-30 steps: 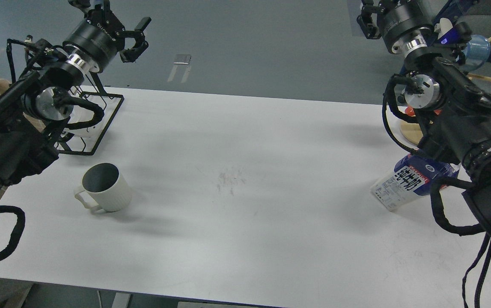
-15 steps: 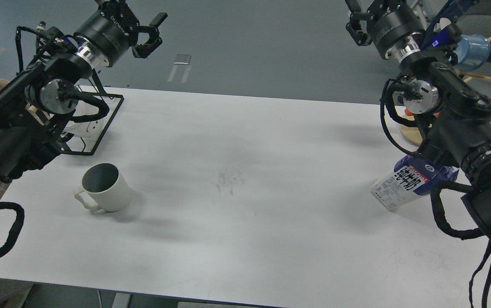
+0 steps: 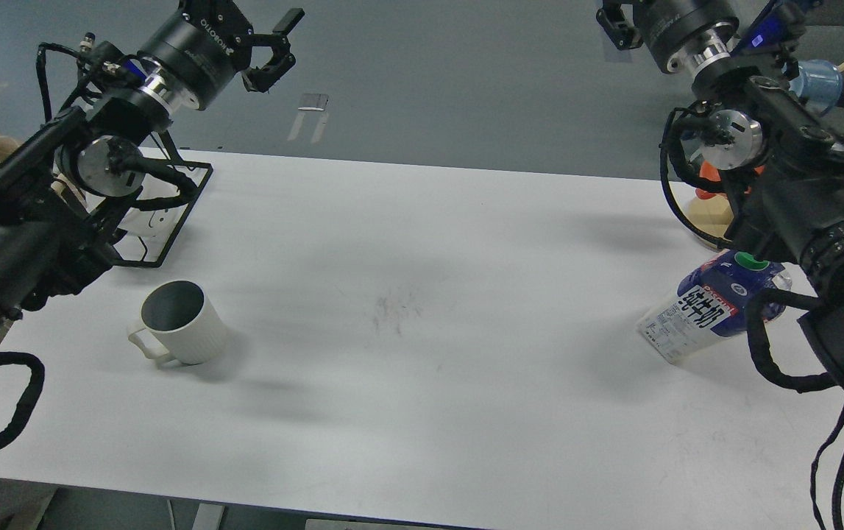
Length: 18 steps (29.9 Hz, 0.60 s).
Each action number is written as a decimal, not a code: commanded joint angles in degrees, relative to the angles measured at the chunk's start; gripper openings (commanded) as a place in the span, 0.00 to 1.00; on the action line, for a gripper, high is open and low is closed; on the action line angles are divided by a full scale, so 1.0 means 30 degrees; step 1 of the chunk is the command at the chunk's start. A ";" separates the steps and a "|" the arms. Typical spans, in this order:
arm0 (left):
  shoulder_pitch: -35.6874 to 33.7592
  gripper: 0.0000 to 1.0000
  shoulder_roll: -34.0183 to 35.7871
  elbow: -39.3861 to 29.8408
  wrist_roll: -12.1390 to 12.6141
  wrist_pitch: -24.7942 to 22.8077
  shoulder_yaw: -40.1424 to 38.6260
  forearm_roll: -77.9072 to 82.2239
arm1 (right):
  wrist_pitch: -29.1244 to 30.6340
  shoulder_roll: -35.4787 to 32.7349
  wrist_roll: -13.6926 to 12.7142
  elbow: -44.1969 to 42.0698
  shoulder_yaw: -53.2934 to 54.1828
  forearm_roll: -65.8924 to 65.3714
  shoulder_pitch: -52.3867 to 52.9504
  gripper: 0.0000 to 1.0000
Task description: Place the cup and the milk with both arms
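The off-white ribbed cup [image 3: 180, 324] stands upright on the left of the white table [image 3: 422, 309], its handle toward the front left. The dark blue and white milk [image 3: 705, 308] stands at the right edge with its green cap [image 3: 749, 259] showing, partly behind my right arm. My left gripper [image 3: 252, 15] is high above the table's back left corner, open and empty, far from the cup. My right gripper [image 3: 616, 18] is at the top edge, mostly cut off, far above the milk. Neither gripper holds anything.
A black wire rack [image 3: 185, 210] with a white mug in it sits at the back left, under my left arm. A wooden disc [image 3: 708, 217] with an orange-red object stands at the back right. A blue cup [image 3: 817, 79] is off the table beyond it.
Both grippers have risen toward the top of the view, the left one also moving right. My right arm has shifted and uncovered the milk's green cap. Cup and milk have not moved.
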 commanded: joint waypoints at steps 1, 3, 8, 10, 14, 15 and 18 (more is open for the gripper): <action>0.0259 0.99 0.0237 -0.0324 -0.0005 -0.0032 -0.0153 -0.0120 | -0.0003 -0.0001 -0.0001 -0.0657 0.0043 0.0025 0.0008 1.00; 0.0319 0.99 0.0267 -0.0354 0.0024 -0.0015 -0.0153 -0.0149 | -0.0003 -0.0001 -0.0001 -0.0777 0.0073 0.0026 0.0037 1.00; 0.0319 0.99 0.0150 -0.0353 0.0054 0.0160 -0.0153 -0.0149 | -0.0003 -0.0001 -0.0001 -0.0778 0.0073 0.0026 0.0067 1.00; 0.0319 0.99 0.0120 -0.0354 0.0025 0.0423 -0.0153 -0.0149 | -0.0003 -0.0001 -0.0001 -0.0777 0.0073 0.0026 0.0096 1.00; 0.0348 0.99 0.0150 -0.0383 -0.0034 0.0424 -0.0153 -0.0178 | -0.0003 -0.0001 -0.0001 -0.0777 0.0073 0.0026 0.0096 1.00; 0.0319 0.99 0.0150 -0.0383 -0.0034 0.0482 -0.0124 -0.0179 | -0.0003 -0.0001 -0.0001 -0.0777 0.0073 0.0026 0.0096 1.00; 0.0348 0.99 0.0150 -0.0557 -0.0034 0.0483 -0.0095 -0.0179 | -0.0003 -0.0001 -0.0001 -0.0777 0.0073 0.0026 0.0096 1.00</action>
